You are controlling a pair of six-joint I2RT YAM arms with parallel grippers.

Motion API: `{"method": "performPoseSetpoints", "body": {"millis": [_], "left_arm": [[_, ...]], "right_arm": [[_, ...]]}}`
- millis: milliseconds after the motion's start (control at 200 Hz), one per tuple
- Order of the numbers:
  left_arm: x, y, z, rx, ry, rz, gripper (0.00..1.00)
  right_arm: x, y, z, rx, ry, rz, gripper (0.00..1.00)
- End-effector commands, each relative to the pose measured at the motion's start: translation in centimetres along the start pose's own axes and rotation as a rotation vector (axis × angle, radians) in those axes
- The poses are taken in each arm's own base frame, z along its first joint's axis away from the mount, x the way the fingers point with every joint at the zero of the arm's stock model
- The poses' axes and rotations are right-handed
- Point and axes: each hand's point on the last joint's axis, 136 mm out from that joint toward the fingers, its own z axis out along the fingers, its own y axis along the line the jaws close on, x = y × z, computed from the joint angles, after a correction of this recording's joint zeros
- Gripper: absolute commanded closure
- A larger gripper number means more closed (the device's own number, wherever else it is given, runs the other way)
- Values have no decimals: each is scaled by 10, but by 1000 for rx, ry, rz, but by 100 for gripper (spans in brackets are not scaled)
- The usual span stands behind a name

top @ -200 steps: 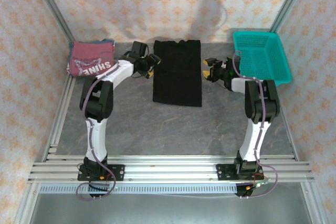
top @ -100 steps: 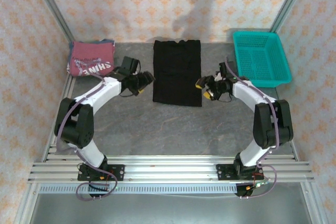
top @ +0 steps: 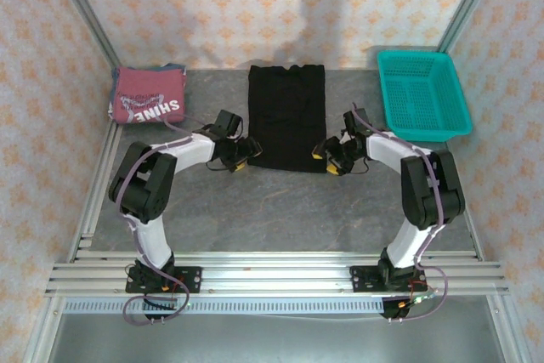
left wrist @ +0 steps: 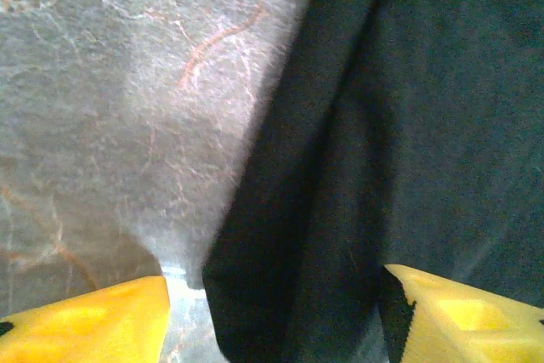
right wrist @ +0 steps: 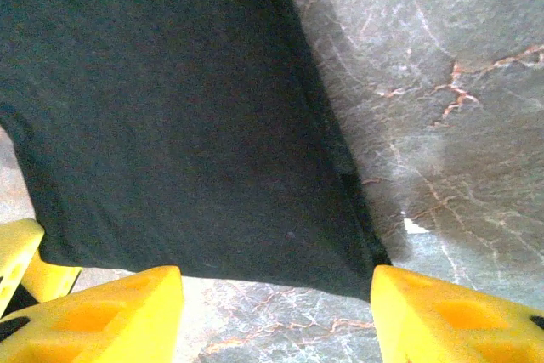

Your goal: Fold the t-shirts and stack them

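The black shirt [top: 287, 116] lies on the table [top: 280, 201], long axis running front to back. The left gripper [top: 241, 152] and right gripper [top: 328, 152], both spread, straddle its near corners.

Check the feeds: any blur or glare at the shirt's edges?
Top external: sharp, evenly lit. Left wrist: blurry, the plain black cloth t-shirt a flat dark mass. Right wrist: sharper, glare spot on the grey marbled table by its corner.
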Motion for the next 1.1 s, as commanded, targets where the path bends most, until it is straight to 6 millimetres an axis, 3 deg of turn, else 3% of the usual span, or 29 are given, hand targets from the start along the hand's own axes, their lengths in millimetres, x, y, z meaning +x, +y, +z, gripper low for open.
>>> {"method": "performPoseSetpoints", "body": {"millis": [0, 110, 225, 330, 390, 495, 605, 666, 771, 881, 1001, 1096], "left_arm": [[-14, -12, 5, 48, -66, -16, 34], [-20, -21, 7, 47, -76, -13, 36], [-21, -13, 26, 15, -68, -32, 39], [-18, -22, 42, 56, -51, -52, 44], [-17, -34, 47, 88, -49, -49, 55], [-12, -50, 50, 103, -28, -30, 79], [-5, -41, 40, 50, -24, 15, 94], [-3, -28, 32, 1, -32, 30, 100], [6, -13, 17, -35, -42, 34, 100], [19, -4, -15, -65, -69, 83, 100], [41, 21, -36, -139, -39, 127, 100], [65, 27, -52, -140, -46, 155, 100]], "right_arm": [[2, -2, 6, 46, 7, -23, 40], [1, -1, 14, 55, 13, -18, 40], [-9, 1, 24, 46, -3, 7, 41], [-21, 3, 32, 72, -11, 24, 46], [-26, 6, 36, 78, -8, 31, 55], [-24, 11, 35, 76, -3, 29, 81], [-14, 7, 27, 57, 1, 53, 100], [-6, 6, 20, 50, -2, 58, 100], [13, -2, 4, 52, 1, 59, 100], [37, -15, -13, 39, -3, 79, 100], [68, -27, -23, -7, 20, 139, 100], [92, -34, -32, -14, 26, 146, 100]]}}
